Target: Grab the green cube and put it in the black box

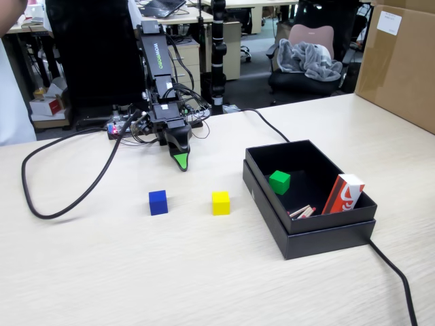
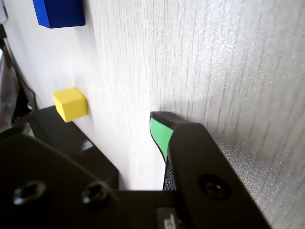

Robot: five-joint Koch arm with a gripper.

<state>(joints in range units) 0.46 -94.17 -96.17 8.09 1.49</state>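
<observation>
- Fixed view: the green cube (image 1: 279,181) sits inside the black box (image 1: 319,238), near its left wall, with a red-and-white packet (image 1: 344,193) leaning upright in the right part and a few small sticks (image 1: 302,212) at the front. The arm is folded low at the back of the pale wooden surface (image 1: 102,272), its green-tipped tool (image 1: 181,161) pointing down at the surface and holding nothing. The cube lies well apart from the tool, to the right and nearer the camera; a blue cube (image 1: 158,202) and a yellow cube (image 1: 221,202) rest on the open surface. Judged from this, the task's placing looks already done.
- Wrist view: both green-faced tips of the tool (image 2: 162,133) show, close over the wood grain, so the jaws are parted. The blue cube (image 2: 59,13) and yellow cube (image 2: 70,104) lie to the left, as does the box; the green cube is not clearly visible here.
</observation>
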